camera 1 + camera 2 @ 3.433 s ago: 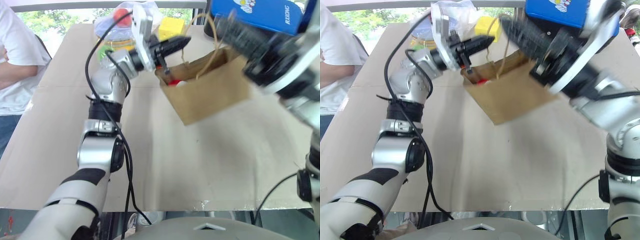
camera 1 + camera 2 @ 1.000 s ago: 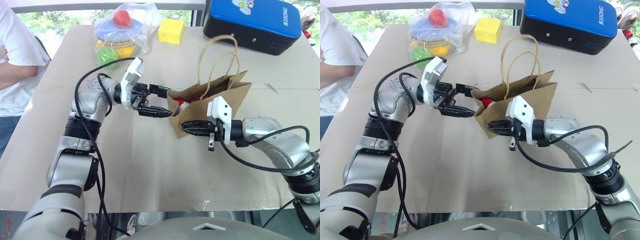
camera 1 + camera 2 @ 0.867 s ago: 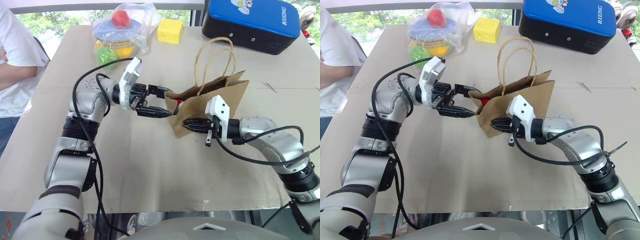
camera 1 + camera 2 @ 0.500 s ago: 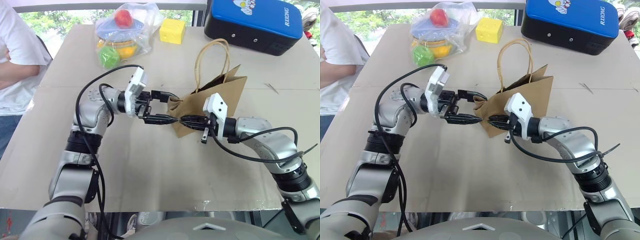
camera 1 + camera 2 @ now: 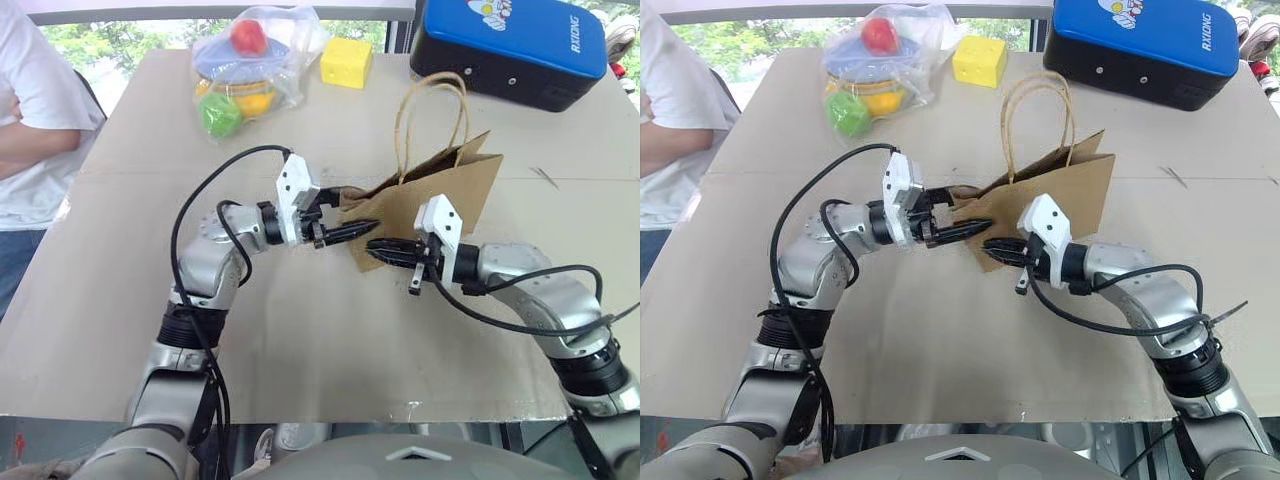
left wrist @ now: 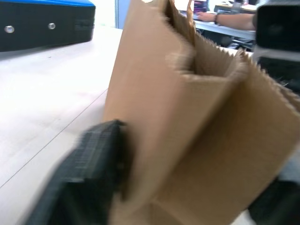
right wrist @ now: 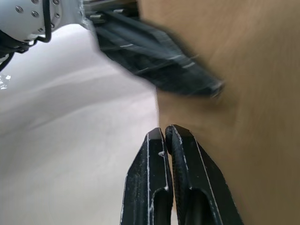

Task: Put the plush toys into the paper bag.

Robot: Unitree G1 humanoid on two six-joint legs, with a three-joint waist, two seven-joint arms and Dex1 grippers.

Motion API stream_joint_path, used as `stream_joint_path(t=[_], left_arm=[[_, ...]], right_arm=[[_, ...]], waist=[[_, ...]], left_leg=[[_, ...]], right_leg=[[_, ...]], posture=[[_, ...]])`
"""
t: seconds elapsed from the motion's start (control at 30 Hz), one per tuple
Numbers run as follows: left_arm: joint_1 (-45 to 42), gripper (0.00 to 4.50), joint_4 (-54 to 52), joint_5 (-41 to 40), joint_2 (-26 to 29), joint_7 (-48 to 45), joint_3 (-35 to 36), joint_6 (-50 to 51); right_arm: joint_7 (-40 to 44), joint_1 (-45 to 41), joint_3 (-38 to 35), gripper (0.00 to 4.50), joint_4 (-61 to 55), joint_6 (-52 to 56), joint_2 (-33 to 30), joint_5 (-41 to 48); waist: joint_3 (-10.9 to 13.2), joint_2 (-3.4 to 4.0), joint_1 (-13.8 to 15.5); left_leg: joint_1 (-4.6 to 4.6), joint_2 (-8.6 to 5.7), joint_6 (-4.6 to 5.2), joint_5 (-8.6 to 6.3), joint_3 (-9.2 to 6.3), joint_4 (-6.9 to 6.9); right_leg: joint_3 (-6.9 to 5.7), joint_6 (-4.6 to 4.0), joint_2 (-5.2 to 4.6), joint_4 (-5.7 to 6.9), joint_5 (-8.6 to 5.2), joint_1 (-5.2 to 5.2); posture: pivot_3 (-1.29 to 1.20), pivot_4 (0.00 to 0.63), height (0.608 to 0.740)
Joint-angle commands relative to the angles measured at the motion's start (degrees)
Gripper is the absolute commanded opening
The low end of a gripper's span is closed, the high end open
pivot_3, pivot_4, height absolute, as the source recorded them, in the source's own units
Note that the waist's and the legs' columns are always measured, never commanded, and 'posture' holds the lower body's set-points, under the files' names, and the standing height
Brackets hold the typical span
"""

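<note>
- While the left gripper reaches level toward the brown paper bag, its black fingers are spread wide around the bag's near edge; one finger lies flat against the paper wall.
- From the other side, the right gripper points back at it, fingers pressed tight together on nothing, its tips just beside the bag's lower corner.
- Both grippers meet at that same corner, so the bag sits right between them, leaning, with its cord handles standing up.
- No plush toy can be seen; the bag's inside is hidden, so I cannot tell what is in it.
- Farther off on the tan table rest a clear plastic bag of colourful toys, a yellow holed block and a blue case.
- Nothing stands in the way.
</note>
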Motion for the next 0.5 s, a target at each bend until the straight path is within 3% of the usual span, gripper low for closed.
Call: stream_joint_path(t=[0.03,0.13,0.17,0.3,0.4,0.47,0.5], left_arm=[[0.2,1.47,-0.8,0.9,-1.5,1.2,-0.7,-3.0],[-1.0,0.22,1.2,0.8,-2.8,1.6,-0.1,-4.2],[-1.3,0.02,1.8,0.7,-2.9,1.6,0.1,-4.4],[-6.4,0.02,8.6,-0.9,-1.6,-7.1,0.7,-9.3],[-12.7,0.0,18.4,-0.4,-0.7,-16.3,0.5,-15.8],[-18.6,0.0,29.0,1.0,-1.1,-22.6,-0.1,-21.1],[-20.7,0.0,33.5,1.9,-1.5,-24.5,-0.3,-23.8]], right_arm=[[-0.6,1.9,-3.8,0.0,-5.9,0.9,-1.5,2.1],[-1.7,4.7,-6.7,0.0,-10.7,1.1,-2.3,3.7],[-2.0,5.5,-7.4,0.0,-12.1,1.0,-2.4,4.1],[-3.9,12.0,-15.9,0.0,-20.5,1.0,-2.7,10.6],[-4.7,18.5,-21.2,0.89,-25.1,1.4,-7.4,8.2],[-3.4,26.4,-29.2,1.68,-28.3,0.2,-9.8,8.1],[-2.9,29.3,-32.2,2.32,-29.2,-0.5,-10.4,8.3]], waist=[[0.0,0.01,0.0],[0.0,0.01,0.1],[0.0,0.01,0.2],[0.0,0.01,0.6],[0.0,0.01,1.2],[0.0,0.02,1.7],[0.0,0.01,2.0]], left_leg=[[0.0,0.0,0.0,0.0,0.0,0.0],[0.0,0.0,0.0,0.0,0.0,0.0],[0.0,0.0,0.0,0.0,0.0,0.0],[-0.01,0.0,0.0,0.0,0.0,0.0],[-0.01,-0.04,0.01,-0.01,0.02,0.01],[-0.01,-0.13,0.02,-0.01,0.02,0.01],[-0.03,-0.26,0.05,-0.02,-0.04,0.01]], right_leg=[[0.0,0.0,0.0,0.0,0.0,0.0],[0.0,0.0,0.0,-0.01,0.0,0.0],[0.0,0.0,0.0,-0.01,0.0,0.01],[-0.01,0.0,0.01,-0.01,0.0,0.01],[-0.02,0.0,0.02,-0.03,0.0,0.03],[-0.03,0.0,0.02,-0.06,-0.01,0.07],[-0.09,0.0,0.01,-0.07,-0.01,0.11]], posture=[[0.0,0.15,0.74],[0.0,0.15,0.74],[0.0,0.15,0.74],[0.0,0.15,0.74],[0.0,0.15,0.74],[0.0,0.15,0.74],[0.0,0.15,0.74]])
